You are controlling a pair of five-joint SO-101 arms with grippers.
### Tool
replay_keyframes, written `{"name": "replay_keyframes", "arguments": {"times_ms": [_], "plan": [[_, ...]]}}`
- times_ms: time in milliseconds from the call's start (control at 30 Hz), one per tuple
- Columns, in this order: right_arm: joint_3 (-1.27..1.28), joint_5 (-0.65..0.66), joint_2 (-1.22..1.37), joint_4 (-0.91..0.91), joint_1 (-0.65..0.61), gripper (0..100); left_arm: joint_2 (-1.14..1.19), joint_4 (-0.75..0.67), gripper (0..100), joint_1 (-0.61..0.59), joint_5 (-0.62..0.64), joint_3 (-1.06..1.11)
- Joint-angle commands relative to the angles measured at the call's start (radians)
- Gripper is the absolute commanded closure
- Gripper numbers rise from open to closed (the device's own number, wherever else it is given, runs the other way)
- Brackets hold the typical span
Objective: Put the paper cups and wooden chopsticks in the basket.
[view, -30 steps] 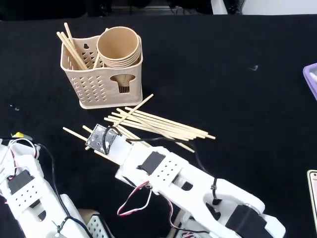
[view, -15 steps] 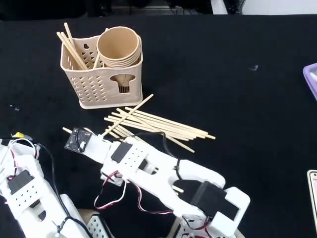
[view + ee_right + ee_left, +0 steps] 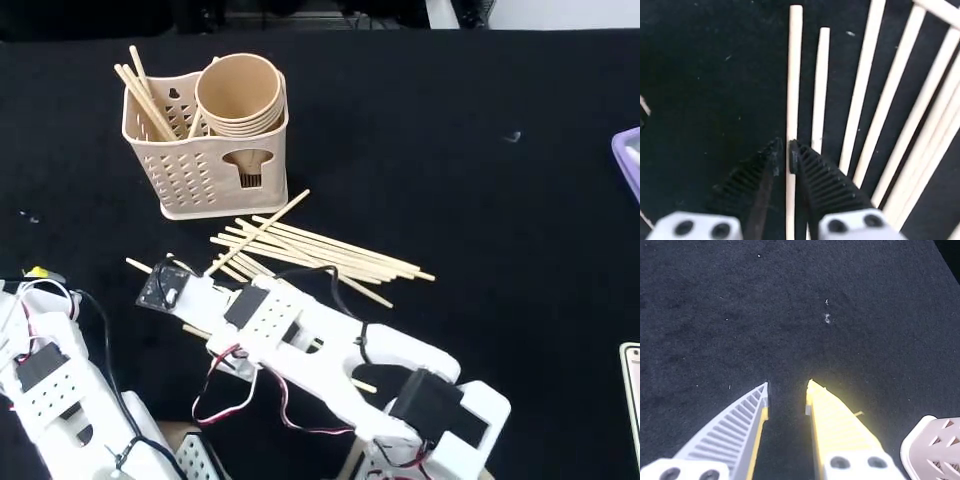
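Note:
The beige basket (image 3: 200,175) stands at the back left and holds stacked paper cups (image 3: 240,95) and a few wooden chopsticks (image 3: 140,95). In front of it, several loose chopsticks (image 3: 320,252) lie in a pile on the black cloth. My right gripper (image 3: 165,285) is low at the left end of that pile. In its wrist view, the right gripper (image 3: 784,145) is nearly shut just above one chopstick (image 3: 794,75), with others lying alongside. My left gripper (image 3: 787,385) is open over bare cloth, and its arm (image 3: 45,385) is at the front left.
A purple container's edge (image 3: 628,155) shows at the far right, with a flat pale object (image 3: 632,380) below it. A pale perforated part (image 3: 935,450) sits close to my left gripper. The black cloth to the right of the pile is bare.
My right arm has swung left along the near end of the chopstick pile, then edged slightly back. The left arm, basket and cups have not moved.

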Motion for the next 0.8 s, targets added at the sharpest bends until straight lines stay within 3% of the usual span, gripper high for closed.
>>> {"name": "replay_keyframes", "arguments": {"times_ms": [0, 100, 367, 600, 767], "plan": [[-0.042, 0.008, 0.016, -0.040, -0.018, 83.9, -0.015, -0.021, 87, -0.005, 0.003, -0.039], [-0.042, 0.008, 0.038, -0.084, -0.018, 79.6, -0.015, -0.021, 87, -0.004, 0.003, -0.039], [-0.036, 0.009, 0.053, -0.092, -0.017, 83.2, -0.015, -0.021, 87, -0.004, 0.003, -0.041], [-0.087, 0.011, -0.097, 0.069, -0.011, 83.1, -0.015, -0.021, 87, -0.004, 0.003, -0.041], [-0.022, 0.110, -0.124, -0.020, 0.057, 83.2, -0.015, -0.020, 87, -0.004, 0.003, -0.041]]}}
